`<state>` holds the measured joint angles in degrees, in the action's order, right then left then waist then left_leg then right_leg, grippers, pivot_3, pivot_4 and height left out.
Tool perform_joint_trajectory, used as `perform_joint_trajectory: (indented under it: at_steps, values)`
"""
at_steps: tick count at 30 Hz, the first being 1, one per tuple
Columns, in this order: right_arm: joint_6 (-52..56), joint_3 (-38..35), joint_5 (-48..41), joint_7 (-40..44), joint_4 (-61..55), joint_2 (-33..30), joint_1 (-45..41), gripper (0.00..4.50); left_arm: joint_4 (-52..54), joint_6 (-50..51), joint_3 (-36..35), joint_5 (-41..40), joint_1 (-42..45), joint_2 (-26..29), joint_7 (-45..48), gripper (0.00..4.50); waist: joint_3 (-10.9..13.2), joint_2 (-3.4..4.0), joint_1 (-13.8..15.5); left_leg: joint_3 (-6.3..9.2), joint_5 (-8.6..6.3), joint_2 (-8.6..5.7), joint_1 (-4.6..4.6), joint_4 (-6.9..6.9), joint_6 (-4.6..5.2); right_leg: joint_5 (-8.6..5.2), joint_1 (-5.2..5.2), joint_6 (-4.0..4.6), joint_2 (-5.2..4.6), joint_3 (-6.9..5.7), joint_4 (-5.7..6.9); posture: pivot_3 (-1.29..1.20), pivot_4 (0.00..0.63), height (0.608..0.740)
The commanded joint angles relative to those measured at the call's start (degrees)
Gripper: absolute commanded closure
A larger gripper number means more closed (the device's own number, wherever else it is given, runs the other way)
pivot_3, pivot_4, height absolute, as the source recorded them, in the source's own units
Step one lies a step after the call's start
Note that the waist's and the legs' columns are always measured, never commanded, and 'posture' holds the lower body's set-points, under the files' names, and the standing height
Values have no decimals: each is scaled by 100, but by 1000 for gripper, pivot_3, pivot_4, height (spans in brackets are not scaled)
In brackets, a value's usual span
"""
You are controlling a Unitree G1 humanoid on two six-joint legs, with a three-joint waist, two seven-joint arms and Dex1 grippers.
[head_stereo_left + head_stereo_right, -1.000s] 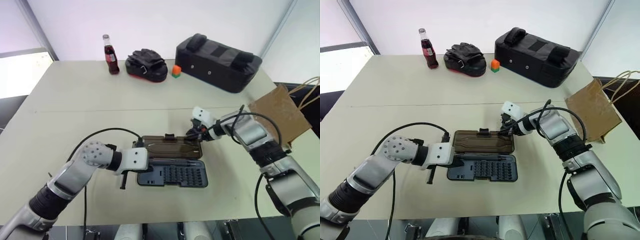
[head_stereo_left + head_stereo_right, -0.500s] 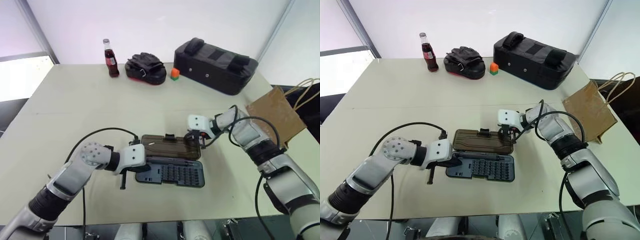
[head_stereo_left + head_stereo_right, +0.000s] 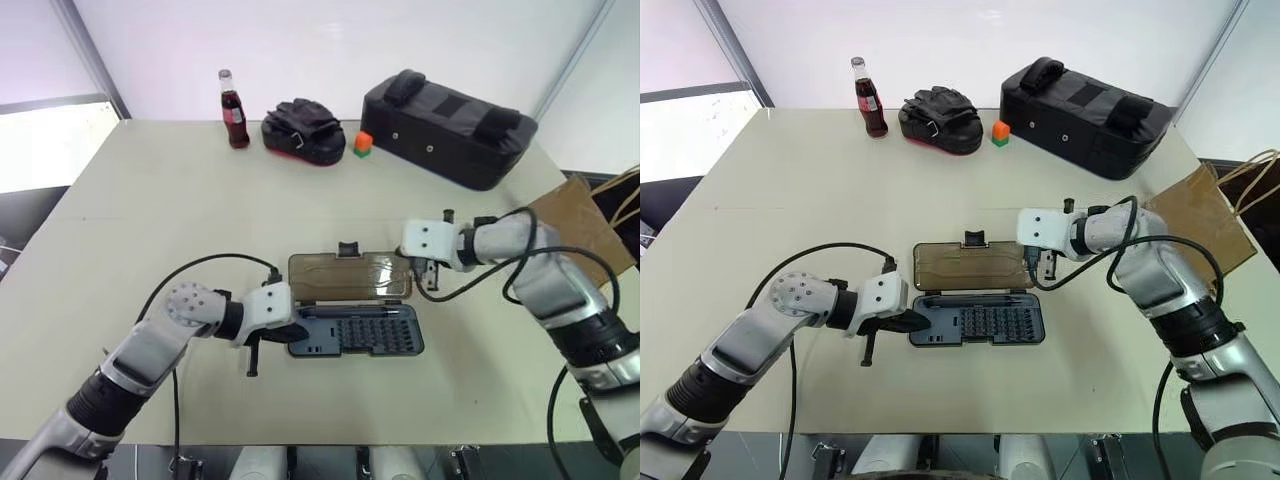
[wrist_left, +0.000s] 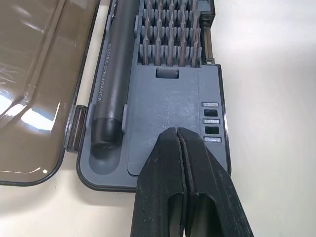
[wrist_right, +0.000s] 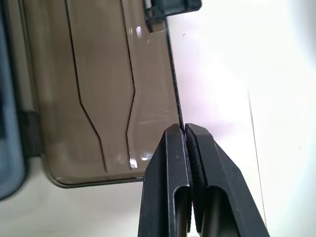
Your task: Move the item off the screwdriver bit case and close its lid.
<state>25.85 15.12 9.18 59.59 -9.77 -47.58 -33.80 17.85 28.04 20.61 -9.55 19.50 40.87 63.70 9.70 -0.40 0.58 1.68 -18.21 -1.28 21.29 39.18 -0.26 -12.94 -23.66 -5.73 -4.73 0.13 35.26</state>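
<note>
The screwdriver bit case (image 3: 355, 336) lies open near the middle of the table (image 3: 150, 210), its long axis running from 9 to 3 o'clock across the head view. The dark grey tray with its rows of bits sits on the near side, at 6 o'clock, and a dark driver handle (image 4: 112, 74) lies in it along the hinge side, parallel to the long axis. The lid (image 3: 348, 277) is open, tilted up off the table at 12 o'clock of the tray, and its small black latch tab (image 3: 348, 248) points away toward 12. The left gripper (image 4: 177, 140) is clenched with nothing between its fingers, its tips over the bare 9 o'clock end of the tray. The right gripper (image 5: 185, 133) is also clenched, at the lid's 3 o'clock end, its tips at the lid's thin far edge by that corner; whether it pinches that edge I cannot tell. The item (image 3: 585, 225), the brown paper bag with twine handles, is off the case, at the table's edge toward 3 o'clock, well apart from it. Along the far edge stand a cola bottle (image 3: 233, 97), a dark bundle (image 3: 302, 128), an orange-and-green block (image 3: 362, 144) and a large black padded bag (image 3: 448, 126).
</note>
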Motion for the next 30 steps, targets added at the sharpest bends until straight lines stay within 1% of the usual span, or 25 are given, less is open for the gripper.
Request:
perform_joint_trajectory:
  at_steps: [1,6,10,15,20,22,24,26,28,30]
  values:
    - [522,-440,-139,-217,-657,9,58,4460,-196,68,65,42,-41,-1,-12,4500,0,0,-1,0,0,0,2,0,0,0,-2,0,0,0,0,0,150,740]
    - [837,-414,-176,-364,-932,76,205,4460,-169,-127,-38,-55,28,-77,-40,4500,1,0,0,0,0,0,5,0,0,0,-4,0,0,-1,-3,0,150,740]
    - [882,-363,-202,-442,-937,104,236,4460,38,-244,-358,-465,164,-52,183,4500,13,-5,-12,-1,0,1,19,0,0,0,-19,0,1,-2,-4,0,150,740]
    - [754,-331,-194,-466,-792,53,280,4460,627,177,-676,-1136,143,154,467,4500,28,-1,-47,-4,0,4,52,-4,0,4,-62,-8,3,-2,7,0,150,740]
    - [662,-327,-183,-472,-725,2,329,4460,877,904,-1247,-1982,518,-7,183,4500,31,-3,-39,-2,0,3,78,-2,-1,12,-83,-21,3,-6,8,0,150,740]
    - [618,-326,-167,-486,-720,-26,363,4460,668,1256,-1591,-2305,777,-201,-160,4500,32,-4,-35,0,0,2,79,-1,-1,12,-83,-21,4,-9,7,0,150,740]
    - [573,-342,-163,-500,-734,-59,401,4460,127,1495,-2029,-2463,1094,-487,-686,4500,33,-5,-26,1,0,1,79,1,-1,12,-82,-22,4,-9,7,0,150,740]
    - [578,-363,-178,-509,-770,-74,410,4460,-474,1439,-2273,-2272,1282,-682,-1166,4500,32,-5,-36,0,1,-4,79,1,-1,14,-81,-25,4,-10,8,0,150,740]
    - [589,-374,-188,-518,-801,-75,413,4460,-1048,1147,-2339,-1932,1387,-827,-1593,4500,32,-4,-62,0,1,-12,77,1,-1,15,-82,-26,8,-11,9,0,150,740]
    - [601,-368,-191,-533,-820,-67,411,4460,-1601,980,-2434,-1787,1457,-1014,-1915,4500,32,-4,-79,1,2,-13,76,0,-3,15,-83,-26,8,-12,12,0,150,740]
